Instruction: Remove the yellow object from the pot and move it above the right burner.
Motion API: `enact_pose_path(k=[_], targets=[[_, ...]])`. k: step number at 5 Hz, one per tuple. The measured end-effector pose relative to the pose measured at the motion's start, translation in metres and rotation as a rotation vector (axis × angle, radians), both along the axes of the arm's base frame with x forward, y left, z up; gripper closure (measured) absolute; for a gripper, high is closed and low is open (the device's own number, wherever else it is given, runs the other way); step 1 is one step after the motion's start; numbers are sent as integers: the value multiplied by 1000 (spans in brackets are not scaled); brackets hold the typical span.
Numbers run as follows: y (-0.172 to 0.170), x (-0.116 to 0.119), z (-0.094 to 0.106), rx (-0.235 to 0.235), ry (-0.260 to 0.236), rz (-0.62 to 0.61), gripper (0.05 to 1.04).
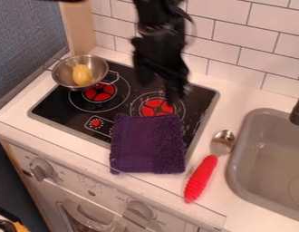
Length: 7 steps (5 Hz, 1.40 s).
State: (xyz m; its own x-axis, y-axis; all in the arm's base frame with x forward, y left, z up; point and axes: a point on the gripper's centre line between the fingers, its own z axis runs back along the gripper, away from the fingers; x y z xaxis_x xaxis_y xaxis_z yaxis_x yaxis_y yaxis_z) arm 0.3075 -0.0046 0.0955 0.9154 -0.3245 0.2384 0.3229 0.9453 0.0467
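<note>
1. Position: the yellow object [82, 75] sits inside the metal pot [102, 69], at the stove's [58, 107] back left. The hand [175, 94] hangs over the right burner [156, 108]; whether it is spread or pressed together, the inspector cannot tell.
2. Step in hand, as judged: reaching the pot and picking up the object. The hand should be spread, centred over the object, and lowered upright inside the rim, without pressing on the wall or handle.
3. Grip: across the object's narrower sides, firm enough for a smooth, rounded shape that may roll.
4. Lift: straight up past the rim before any sideways travel, lest the light-looking pot drag or tip.
5. Count: one yellow object, one pot, two red burners, one purple cloth [147, 144], one red-handled spoon [201, 177], one sink [252, 158].
</note>
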Motion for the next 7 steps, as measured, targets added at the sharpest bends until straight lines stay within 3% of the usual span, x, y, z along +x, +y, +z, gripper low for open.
enact_pose_path(k=[2,5,6,7], targets=[[42,27,8,-25,-11,143,85],[136,57,4,2,5,396,85],[168,54,2,11,8,493,85],[181,47,-9,21,41,534,85]])
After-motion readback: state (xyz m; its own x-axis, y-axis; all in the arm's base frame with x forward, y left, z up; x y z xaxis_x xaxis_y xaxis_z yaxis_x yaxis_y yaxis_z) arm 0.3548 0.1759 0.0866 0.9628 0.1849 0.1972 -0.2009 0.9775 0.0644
